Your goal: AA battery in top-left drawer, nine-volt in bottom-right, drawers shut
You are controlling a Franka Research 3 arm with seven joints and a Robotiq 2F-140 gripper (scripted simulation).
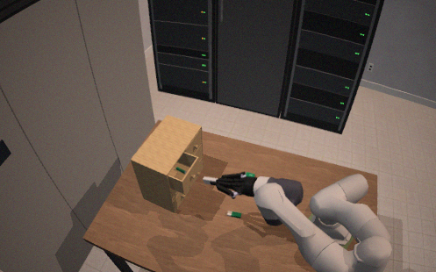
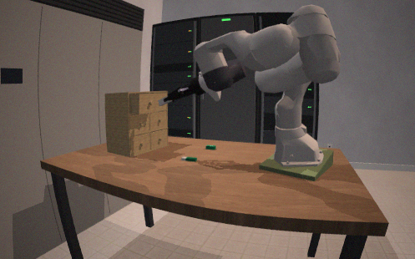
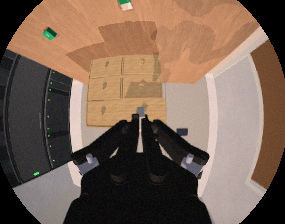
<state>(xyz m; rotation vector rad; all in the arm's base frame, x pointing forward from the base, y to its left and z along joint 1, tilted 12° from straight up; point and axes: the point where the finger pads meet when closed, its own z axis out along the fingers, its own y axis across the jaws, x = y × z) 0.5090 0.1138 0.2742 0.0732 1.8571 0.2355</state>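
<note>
Top view gives the clearest look: the chest [image 1: 160, 162] is a boxy light-wood thing with six small knobbed drawers, and the top-left drawer [image 1: 186, 168] is pulled out with a green-and-white AA battery [image 1: 180, 169] lying inside. The black claw [image 1: 209, 179] has its fingers pressed together on nothing, pale tips pointing at the chest front, just short of that open drawer. A second slim green-and-white battery [image 1: 234, 214] lies on the counter [image 1: 152, 237] near the arm. The nine-volt [image 2: 210, 147], a stubby green block, sits on the counter further back, well apart from the chest. The counter is dark grainy wood with a curved front edge and black legs. The arm stands on a green base [image 2: 327, 160]. Room has a pale tiled floor [image 1: 406, 132], tall black server racks [image 1: 292, 53] with green lights, and beige cabinets [image 1: 42, 110].
</note>
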